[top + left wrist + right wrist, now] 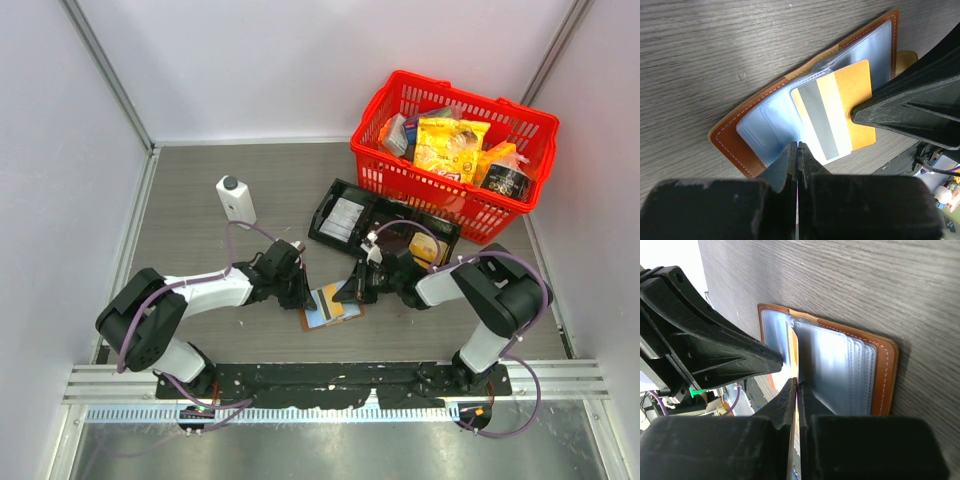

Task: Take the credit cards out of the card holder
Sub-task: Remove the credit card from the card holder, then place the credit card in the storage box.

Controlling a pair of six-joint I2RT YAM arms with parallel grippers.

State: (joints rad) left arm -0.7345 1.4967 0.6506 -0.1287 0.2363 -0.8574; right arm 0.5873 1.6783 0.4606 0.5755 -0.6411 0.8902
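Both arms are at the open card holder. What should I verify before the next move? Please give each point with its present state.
1. Card holder lies open: ok.
2. Orange card partly out of its pocket: ok.
3. Right gripper shut on that card's edge: ok, as it seems.
4. Left gripper shut at the holder's edge; whether it pins it: cannot tell.
5. More cards in the other pockets: cannot tell.
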